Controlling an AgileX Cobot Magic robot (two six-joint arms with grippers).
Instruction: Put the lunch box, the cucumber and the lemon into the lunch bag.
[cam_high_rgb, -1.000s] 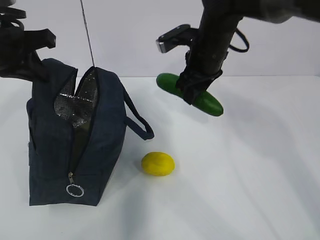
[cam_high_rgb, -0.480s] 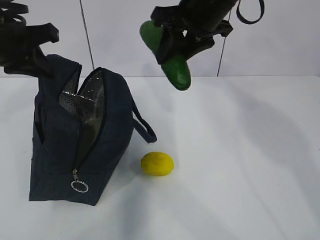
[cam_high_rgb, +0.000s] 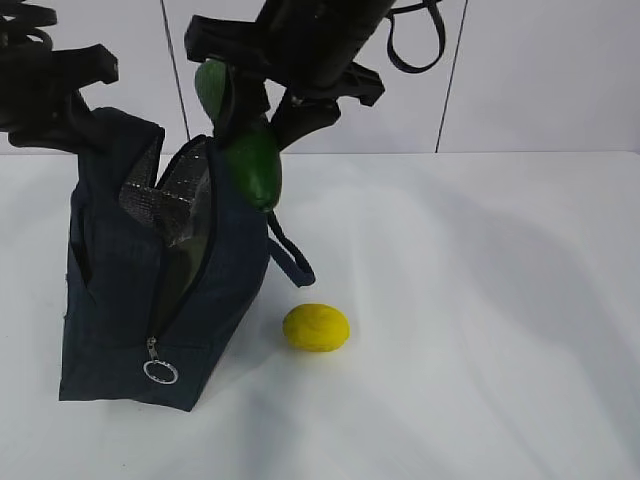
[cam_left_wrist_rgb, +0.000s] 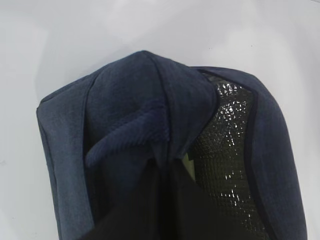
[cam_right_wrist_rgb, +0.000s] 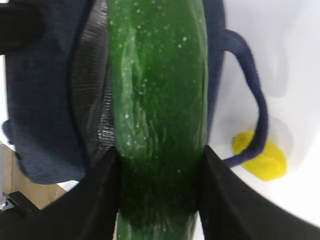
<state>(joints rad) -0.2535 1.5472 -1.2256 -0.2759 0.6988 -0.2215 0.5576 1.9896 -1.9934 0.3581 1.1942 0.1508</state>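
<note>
The lunch bag (cam_high_rgb: 150, 290) stands at frame left, mouth unzipped, its top fabric pinched in the closed left gripper (cam_high_rgb: 60, 100). At upper centre the right gripper (cam_high_rgb: 265, 100) clamps the cucumber (cam_high_rgb: 250, 165) above the opening. The lemon (cam_high_rgb: 316, 327) lies centre.

Right end effector (cam_high_rgb: 262, 105) clamped mid-air, left end effector (cam_high_rgb: 55, 105) pinched closed.

I'm seeing the lunch bag (cam_high_rgb: 120, 290) showing matt navy cloth with crinkly silver foil lining and a shiny metal ring pull (cam_high_rgb: 160, 372); the cucumber (cam_right_wrist_rgb: 160, 100) is gleaming glossy, speckled; the lemon (cam_high_rgb: 316, 327) is looking dimpled on the smooth white worktop (cam_high_rgb: 480, 330).
</note>
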